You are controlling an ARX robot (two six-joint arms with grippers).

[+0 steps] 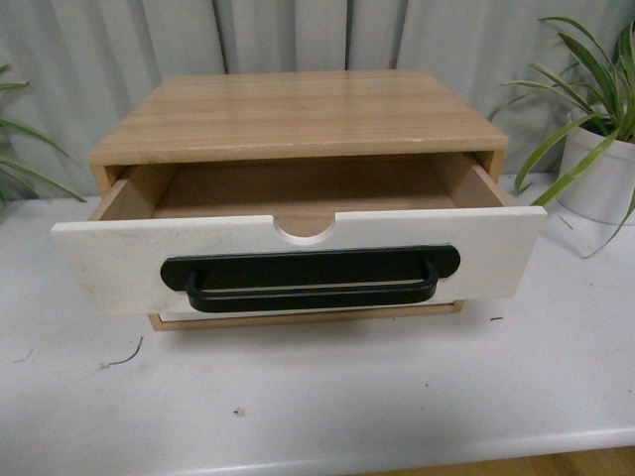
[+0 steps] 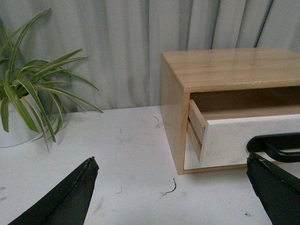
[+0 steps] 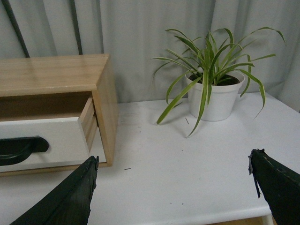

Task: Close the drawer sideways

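drawer (image 1: 298, 260): top slot of the cabinet (image 1: 298, 114), pulled well out toward the camera, white front clear of the cabinet face, slightly skewed in the front view
drawer details: long black bar handle (image 1: 310, 278) across the front, half-round notch (image 1: 304, 230) in the top edge, light wood sides, inside looks bare
cabinet: light wood box sitting on the white table (image 1: 347, 397), grey curtain (image 1: 298, 35) behind
front view only: whole drawer front and its inside; neither arm shows here
left wrist view only: cabinet's left side wall, the drawer's left wood side sticking out of it, the handle's end, a plain white front (image 2: 191, 158) under the drawer set back in the frame
right wrist view only: cabinet's right side wall, the drawer's right wood side, the other end of the handle
left gripper (image 2: 171, 159): spread wide, black fingers (image 2: 70, 197) at the two lower corners of its view, nothing between them, off the cabinet's left side and not touching it
right gripper (image 3: 173, 156): spread wide, fingers (image 3: 276, 183) at both lower corners, holding nothing, off the cabinet's right side, apart from it
right plant (image 3: 213, 98): striped leaves in a white pot, on the table right of the cabinet; pot cut off in the front view, whole in the right wrist view
left plant (image 2: 33, 89): same kind in a white pot; only leaf tips in the front view
debris (image 1: 124, 357): small dark curled bit on the table, front left of the cabinet, also in the left wrist view
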